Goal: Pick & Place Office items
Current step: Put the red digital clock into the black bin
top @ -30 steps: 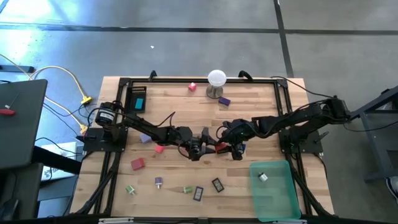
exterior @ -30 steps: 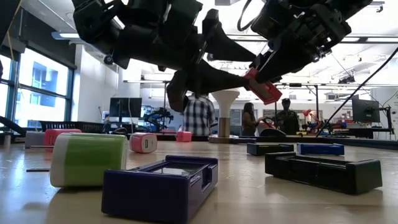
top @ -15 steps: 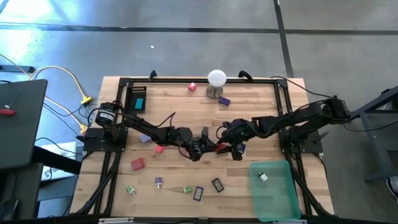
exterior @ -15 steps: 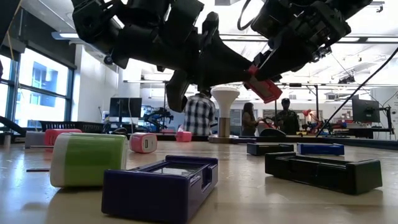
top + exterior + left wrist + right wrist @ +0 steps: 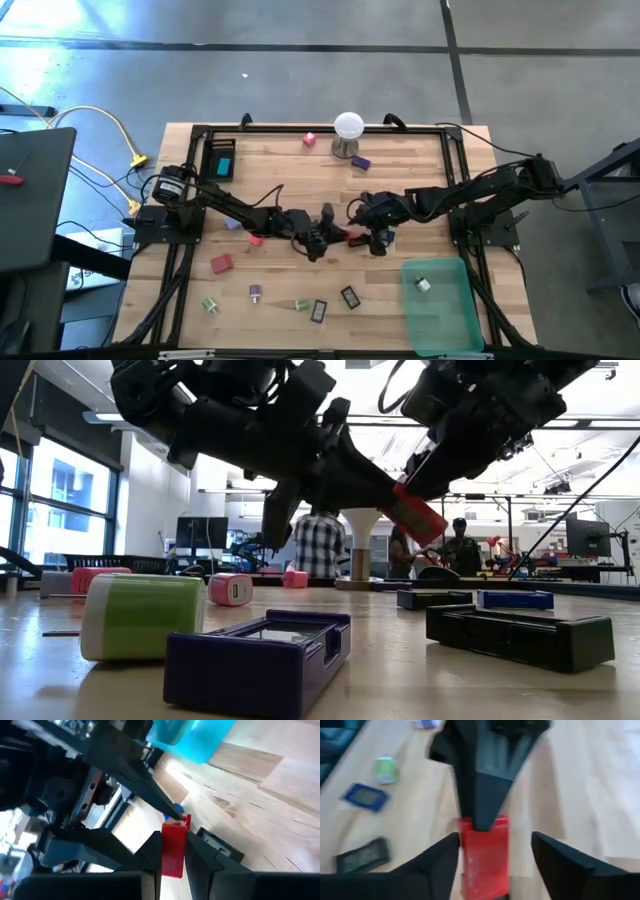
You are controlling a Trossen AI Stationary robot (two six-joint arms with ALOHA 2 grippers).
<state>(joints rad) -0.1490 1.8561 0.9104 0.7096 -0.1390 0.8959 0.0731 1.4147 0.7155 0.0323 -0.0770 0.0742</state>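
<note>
Left pincer (image 5: 173, 851) grips the red piece (image 5: 173, 847) — right pincer (image 5: 492, 855) seemingly parted.

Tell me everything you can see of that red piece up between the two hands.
The red piece is a small flat block, plastic by the look, plain red with a notch at one end. It hangs tilted in the air above the middle of the table. The left hand pinches it between both fingers; the right hand has its fingers spread to either side, clear of its faces.

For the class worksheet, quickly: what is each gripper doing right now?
Left gripper: shut on the red piece, held above the table.
Right gripper: open, fingers either side of it.
</note>
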